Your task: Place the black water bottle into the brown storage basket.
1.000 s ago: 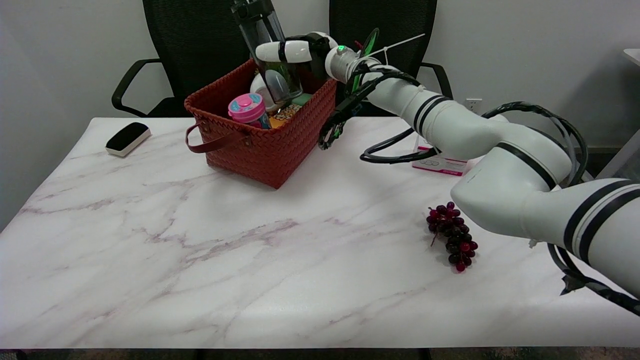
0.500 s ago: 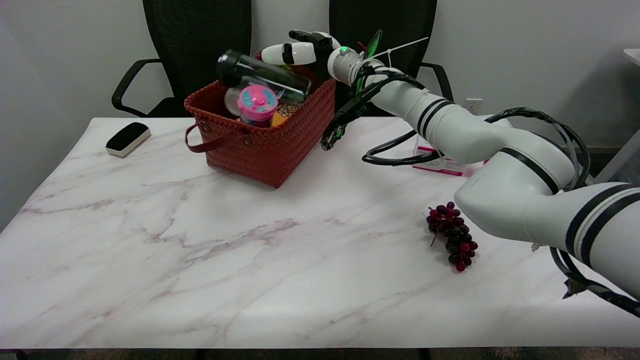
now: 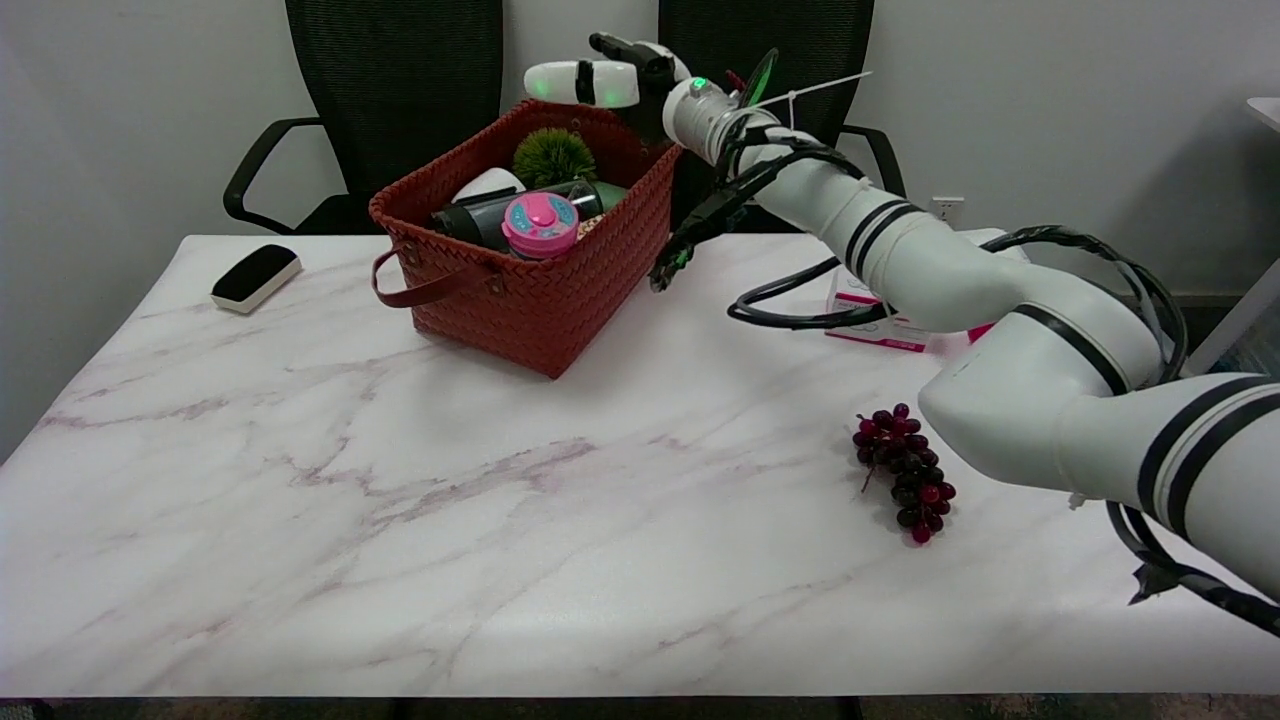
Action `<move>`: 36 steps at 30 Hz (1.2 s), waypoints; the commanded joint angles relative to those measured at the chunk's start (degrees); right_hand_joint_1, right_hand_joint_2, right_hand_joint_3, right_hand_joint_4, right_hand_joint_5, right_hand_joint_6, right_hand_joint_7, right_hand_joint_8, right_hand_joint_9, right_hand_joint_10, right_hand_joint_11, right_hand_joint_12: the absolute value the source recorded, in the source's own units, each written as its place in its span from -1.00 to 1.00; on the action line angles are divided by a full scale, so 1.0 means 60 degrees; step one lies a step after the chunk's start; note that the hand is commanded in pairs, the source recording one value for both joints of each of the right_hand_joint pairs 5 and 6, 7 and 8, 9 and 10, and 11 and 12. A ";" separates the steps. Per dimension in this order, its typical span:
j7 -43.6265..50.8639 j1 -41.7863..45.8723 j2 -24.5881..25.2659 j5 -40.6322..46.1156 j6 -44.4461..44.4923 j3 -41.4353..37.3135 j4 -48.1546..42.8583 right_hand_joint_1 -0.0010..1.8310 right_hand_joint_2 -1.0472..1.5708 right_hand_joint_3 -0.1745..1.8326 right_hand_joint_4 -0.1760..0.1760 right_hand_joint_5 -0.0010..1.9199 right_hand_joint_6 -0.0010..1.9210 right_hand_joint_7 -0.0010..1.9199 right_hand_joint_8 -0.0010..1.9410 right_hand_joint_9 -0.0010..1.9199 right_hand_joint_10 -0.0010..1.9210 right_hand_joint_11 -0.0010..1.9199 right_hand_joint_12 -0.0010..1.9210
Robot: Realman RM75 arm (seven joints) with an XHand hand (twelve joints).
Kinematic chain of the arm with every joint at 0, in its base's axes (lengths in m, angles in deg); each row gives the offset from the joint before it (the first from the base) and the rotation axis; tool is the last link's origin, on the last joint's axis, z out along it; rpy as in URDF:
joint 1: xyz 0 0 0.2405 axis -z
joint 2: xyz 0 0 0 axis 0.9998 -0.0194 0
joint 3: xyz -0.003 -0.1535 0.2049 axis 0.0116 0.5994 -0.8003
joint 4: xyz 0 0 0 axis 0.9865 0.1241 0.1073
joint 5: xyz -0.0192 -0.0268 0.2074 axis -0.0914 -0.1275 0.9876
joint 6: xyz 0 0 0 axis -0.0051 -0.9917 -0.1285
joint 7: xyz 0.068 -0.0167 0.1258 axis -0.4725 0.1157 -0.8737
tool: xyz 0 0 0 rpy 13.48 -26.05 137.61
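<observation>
The black water bottle (image 3: pixel 490 212) lies on its side inside the brown woven storage basket (image 3: pixel 530 290), its dark cap towards the left. A pink-lidded cup (image 3: pixel 540 224) leans over its middle and hides part of it. My right hand (image 3: pixel 610 78) hovers above the basket's far right corner, clear of the bottle. Its fingers are stretched out and hold nothing.
A green spiky ball (image 3: pixel 554 155) and a white object (image 3: pixel 487 184) also sit in the basket. A black-and-white eraser (image 3: pixel 255 277) lies at the far left, a bunch of dark red grapes (image 3: pixel 905 470) at the right, a pink-edged box (image 3: pixel 880 325) behind my arm. Two black chairs stand beyond the table.
The bottle, held upright over the basket a second ago, tipped over to the left and dropped to lie flat inside. My hand let go and rose a little to the right.
</observation>
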 commanded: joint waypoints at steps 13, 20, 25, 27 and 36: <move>0.0415 0.5995 -0.5594 -0.0686 0.3900 -0.2547 -0.9259 0.35 0.01 -0.15 0.00 -0.48 -0.48 -0.49 -0.50 -0.43 -0.43 -0.47 -0.47; 0.1767 0.9897 -0.5760 -0.0800 0.5832 -0.4232 -1.0273 0.35 0.02 -0.12 0.00 -0.37 -0.37 -0.29 -0.30 -0.23 -0.23 -0.15 -0.15; 0.2455 1.1491 -0.5578 -0.1180 0.6931 -0.4791 -1.0163 0.37 -0.08 -0.06 0.00 -0.42 -0.42 -0.28 -0.29 -0.23 -0.23 -0.14 -0.14; 0.2439 1.1693 -0.5532 -0.1476 0.7356 -0.4848 -1.0118 0.37 -0.10 -0.05 0.00 -0.42 -0.43 -0.27 -0.28 -0.24 -0.24 -0.15 -0.15; 0.2468 1.2318 -0.5422 -0.1958 0.8903 -0.4258 -1.0378 0.37 -0.11 -0.07 0.00 -0.45 -0.45 -0.22 -0.22 -0.25 -0.25 -0.14 -0.14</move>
